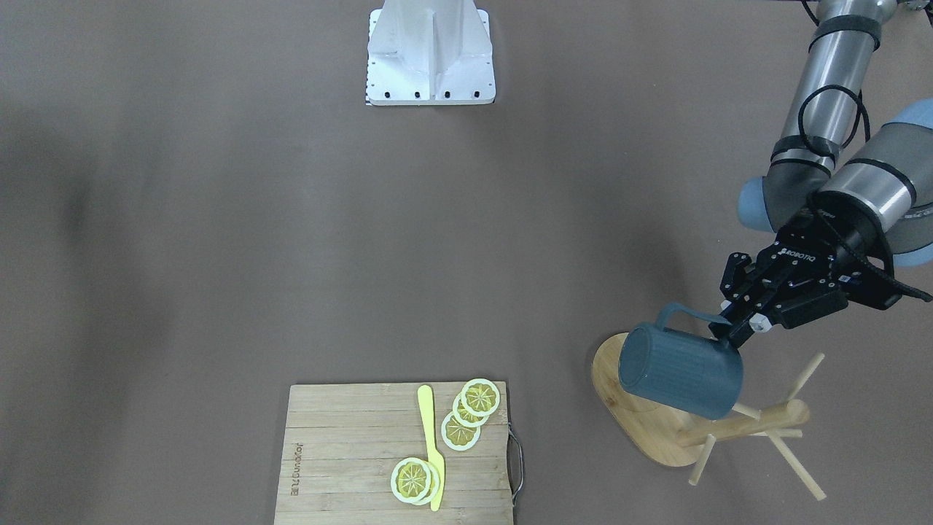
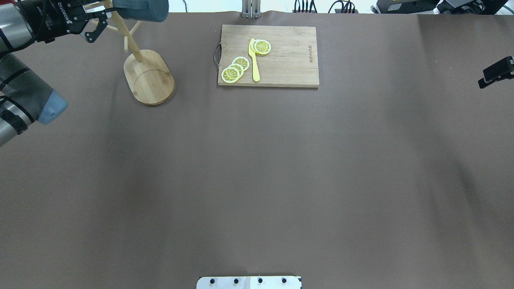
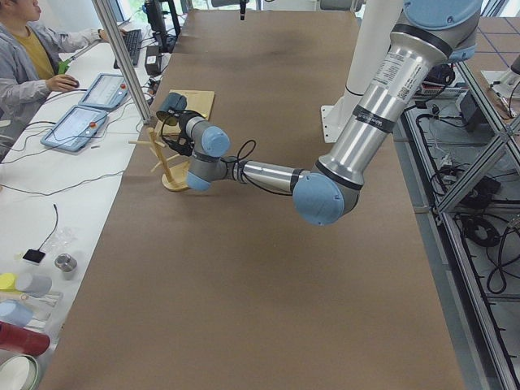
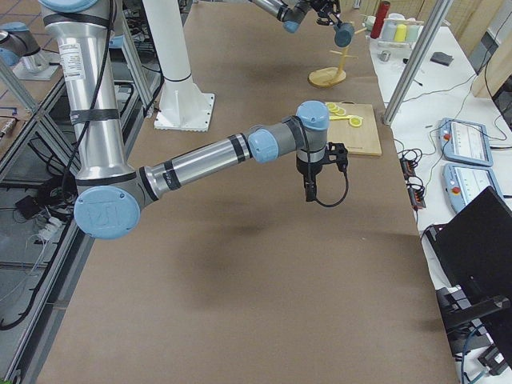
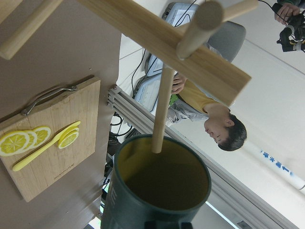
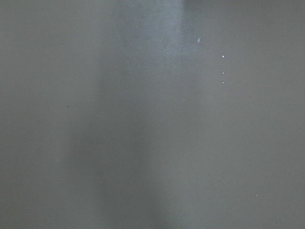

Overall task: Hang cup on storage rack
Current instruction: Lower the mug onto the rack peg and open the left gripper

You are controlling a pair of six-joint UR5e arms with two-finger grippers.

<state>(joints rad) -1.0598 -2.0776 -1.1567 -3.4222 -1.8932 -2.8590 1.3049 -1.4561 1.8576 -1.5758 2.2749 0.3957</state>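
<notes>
While rack peg (image 5: 161,109) sits in cup (image 1: 681,379) mouth, left end effector (image 1: 732,332) pinches rim; right end effector (image 4: 311,189) empty, unclear whether open or closed.

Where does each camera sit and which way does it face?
Front-facing: across table, facing robot; left gripper holds cup at storage rack.
Overhead: behind robot, looking down; left arm at left.
Exterior left: table end; left arm near.
Exterior right: opposite end; right arm near.
Left wrist: into cup's mouth.
Right wrist: table surface.
Shared: cutting board, front-facing and overhead.

Cup (image 1: 681,380) over storage rack (image 1: 643,432), one peg (image 5: 161,109) seemingly in its mouth; cutting board (image 1: 342,452) beside the rack.
</notes>
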